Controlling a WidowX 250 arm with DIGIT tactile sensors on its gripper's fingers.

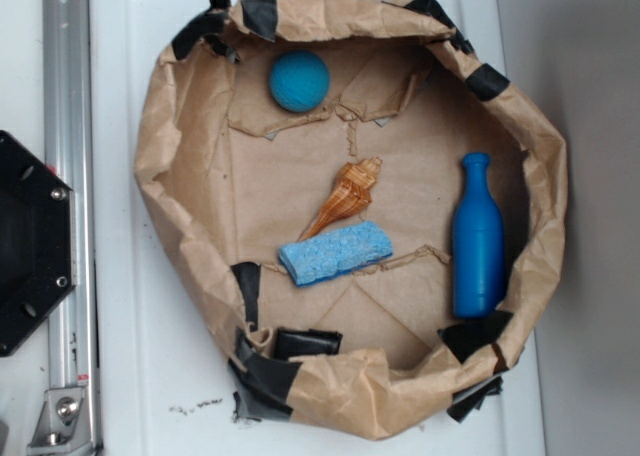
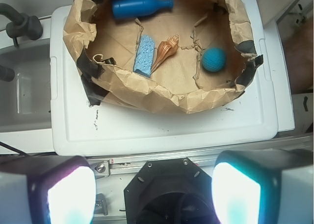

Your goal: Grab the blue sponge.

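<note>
The blue sponge [image 1: 335,253], a light-blue porous block, lies flat on the floor of a brown paper-lined basin [image 1: 180,226], near its middle. In the wrist view the blue sponge [image 2: 144,53] shows beyond the basin's near wall. My gripper [image 2: 153,194] is open, its two fingers wide apart at the bottom of the wrist view, with nothing between them. It hangs over the black robot base, well short of the basin and far from the sponge. The gripper does not show in the exterior view.
An orange seashell [image 1: 345,196] lies touching the sponge's far side. A teal ball [image 1: 298,80] rests at the basin's back and a glossy blue bottle [image 1: 477,238] lies along its right side. Black tape patches [image 1: 305,342] hold the paper rim. The basin stands on a white lid [image 2: 162,126].
</note>
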